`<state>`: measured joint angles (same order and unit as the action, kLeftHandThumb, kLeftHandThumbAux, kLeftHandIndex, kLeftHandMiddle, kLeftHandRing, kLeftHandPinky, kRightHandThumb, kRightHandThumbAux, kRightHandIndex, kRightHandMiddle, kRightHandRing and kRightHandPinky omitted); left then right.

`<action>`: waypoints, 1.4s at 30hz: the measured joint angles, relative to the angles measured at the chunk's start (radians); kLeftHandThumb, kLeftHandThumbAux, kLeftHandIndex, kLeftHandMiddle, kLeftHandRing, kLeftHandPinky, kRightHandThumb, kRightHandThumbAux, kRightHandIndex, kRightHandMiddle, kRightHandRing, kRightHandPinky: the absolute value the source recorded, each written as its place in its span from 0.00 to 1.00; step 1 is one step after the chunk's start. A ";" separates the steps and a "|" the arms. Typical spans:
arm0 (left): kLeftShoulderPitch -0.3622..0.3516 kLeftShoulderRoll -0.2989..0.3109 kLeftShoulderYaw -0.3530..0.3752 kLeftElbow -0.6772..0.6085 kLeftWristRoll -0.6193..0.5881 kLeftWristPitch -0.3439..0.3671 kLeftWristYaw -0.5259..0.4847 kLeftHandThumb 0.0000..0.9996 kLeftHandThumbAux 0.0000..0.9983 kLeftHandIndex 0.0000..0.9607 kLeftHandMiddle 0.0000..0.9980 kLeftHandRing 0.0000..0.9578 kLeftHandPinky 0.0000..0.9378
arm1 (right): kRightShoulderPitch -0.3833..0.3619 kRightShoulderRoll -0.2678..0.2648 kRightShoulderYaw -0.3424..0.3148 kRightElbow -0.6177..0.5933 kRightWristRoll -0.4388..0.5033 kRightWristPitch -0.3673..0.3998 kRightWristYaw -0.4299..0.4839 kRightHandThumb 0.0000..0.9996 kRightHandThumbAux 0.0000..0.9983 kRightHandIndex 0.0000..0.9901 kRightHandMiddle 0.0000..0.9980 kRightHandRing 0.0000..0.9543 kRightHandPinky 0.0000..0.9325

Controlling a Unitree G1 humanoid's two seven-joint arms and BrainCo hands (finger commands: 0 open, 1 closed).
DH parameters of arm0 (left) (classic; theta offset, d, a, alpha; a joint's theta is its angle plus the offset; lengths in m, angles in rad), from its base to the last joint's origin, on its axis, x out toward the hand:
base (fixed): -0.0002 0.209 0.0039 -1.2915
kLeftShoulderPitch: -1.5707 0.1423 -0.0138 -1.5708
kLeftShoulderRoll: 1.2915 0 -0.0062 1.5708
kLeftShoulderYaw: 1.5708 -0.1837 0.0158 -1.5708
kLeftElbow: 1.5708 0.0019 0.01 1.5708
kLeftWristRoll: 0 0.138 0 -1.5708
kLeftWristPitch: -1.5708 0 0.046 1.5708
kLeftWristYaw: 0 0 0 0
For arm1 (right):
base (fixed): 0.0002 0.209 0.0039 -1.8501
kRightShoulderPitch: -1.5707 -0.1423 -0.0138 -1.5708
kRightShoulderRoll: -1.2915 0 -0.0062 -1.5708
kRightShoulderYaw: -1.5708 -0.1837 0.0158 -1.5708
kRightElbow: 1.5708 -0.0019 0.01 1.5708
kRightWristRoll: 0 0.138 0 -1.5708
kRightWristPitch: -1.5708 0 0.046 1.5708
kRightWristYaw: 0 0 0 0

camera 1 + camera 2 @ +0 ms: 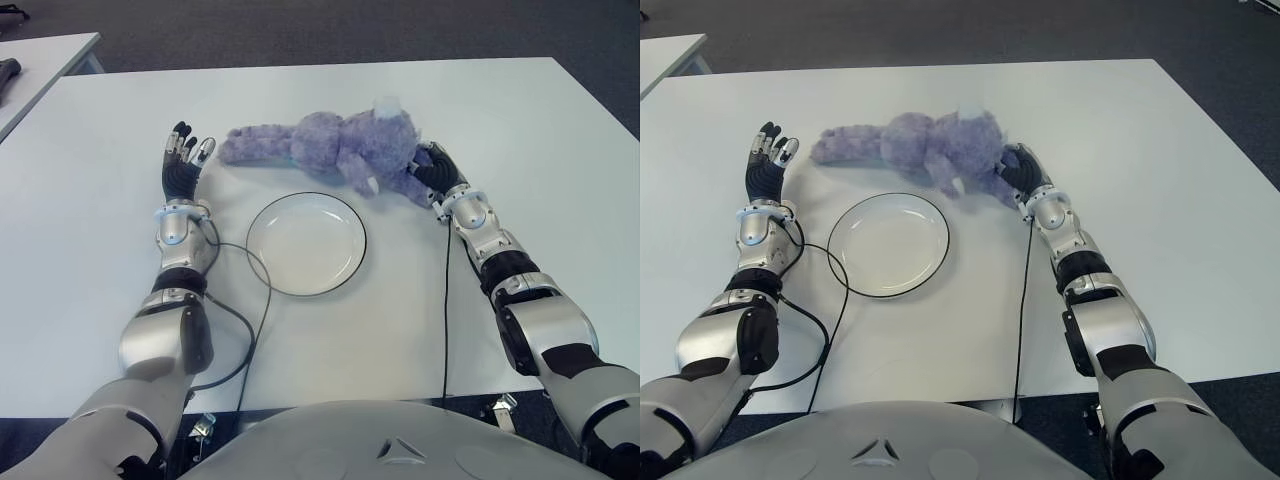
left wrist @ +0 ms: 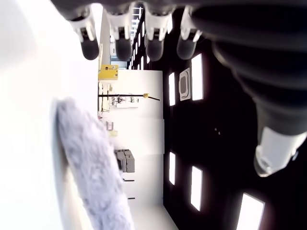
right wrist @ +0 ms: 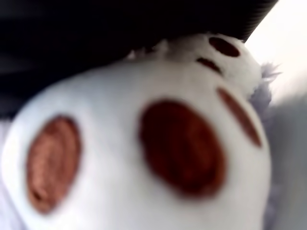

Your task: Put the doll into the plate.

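We see the purple doll [image 1: 335,148] lying on the white worktop [image 1: 520,130], just past the plate [image 1: 305,242] at twelve o'clock. Our right hand [image 1: 432,168] presses on its paw; we cannot tell if it grips. Our left hand [image 1: 184,156] is spread and holds nothing. The doll looks soft, light and floppy, so we think the thick middle is best to grab.

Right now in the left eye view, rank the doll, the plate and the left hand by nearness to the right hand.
1. doll: against the right hand, far side of the table.
2. plate: centre, nearer the robot, empty.
3. left hand: far left, fingers open, beside the doll's other end.
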<state>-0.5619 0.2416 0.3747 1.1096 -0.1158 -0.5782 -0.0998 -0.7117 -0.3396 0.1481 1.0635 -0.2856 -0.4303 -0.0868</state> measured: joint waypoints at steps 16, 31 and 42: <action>0.000 0.000 0.000 0.000 0.000 0.000 0.000 0.00 0.58 0.00 0.04 0.03 0.04 | -0.129 0.006 -0.078 0.107 0.011 0.038 -0.024 0.71 0.72 0.44 0.86 0.90 0.89; -0.001 0.000 0.000 0.000 0.000 0.000 0.000 0.00 0.58 0.00 0.04 0.03 0.03 | -0.240 0.007 -0.168 0.131 0.047 0.044 -0.041 0.71 0.72 0.44 0.86 0.91 0.91; -0.001 0.000 0.000 0.000 0.000 0.000 0.000 0.00 0.58 0.00 0.04 0.02 0.03 | -0.287 0.007 -0.211 0.131 0.062 0.043 -0.059 0.71 0.72 0.44 0.87 0.92 0.93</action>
<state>-0.5629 0.2414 0.3744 1.1097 -0.1157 -0.5782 -0.0998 -0.9985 -0.3324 -0.0625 1.1945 -0.2239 -0.3874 -0.1460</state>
